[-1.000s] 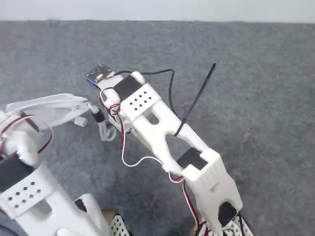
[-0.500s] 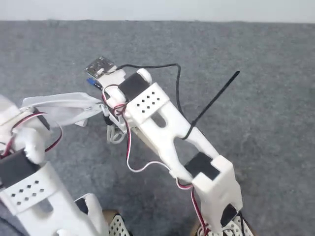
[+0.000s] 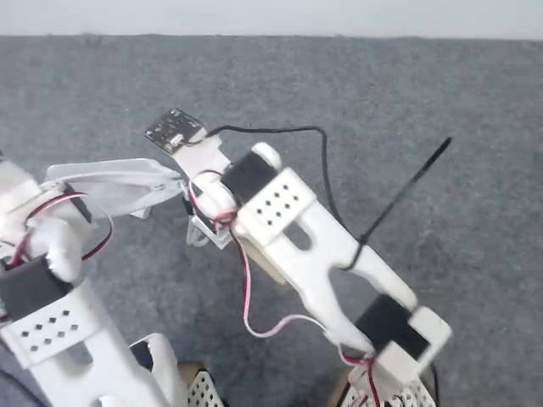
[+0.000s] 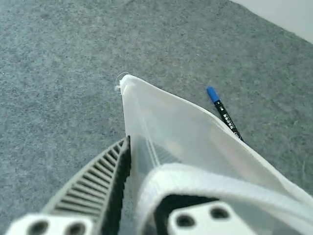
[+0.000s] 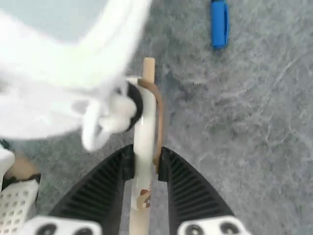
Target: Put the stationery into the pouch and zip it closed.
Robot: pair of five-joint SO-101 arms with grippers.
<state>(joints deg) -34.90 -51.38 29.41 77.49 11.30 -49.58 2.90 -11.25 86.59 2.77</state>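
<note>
Grey carpeted desk (image 3: 458,85), pale wall (image 3: 254,15) at 12 o'clock. Left claw (image 4: 137,161) clamped on the translucent pouch (image 4: 186,132) — seen from above, the pouch sits at 10 o'clock of the right claw (image 5: 145,156). Right claw pinched on a tan pen (image 5: 144,142), tip right beside the pouch. Blue-capped pen (image 4: 222,110) lies on the desk just past the pouch.

one grey surface (image 3: 424,85) carrying two white robot arms, the left arm (image 3: 51,331) and the right arm (image 3: 314,246). one translucent white pouch (image 4: 181,132). three pieces of stationery: one blue-capped pen (image 4: 223,113), one cream pen (image 5: 145,142) with a brown clip and one small white piece.
</note>
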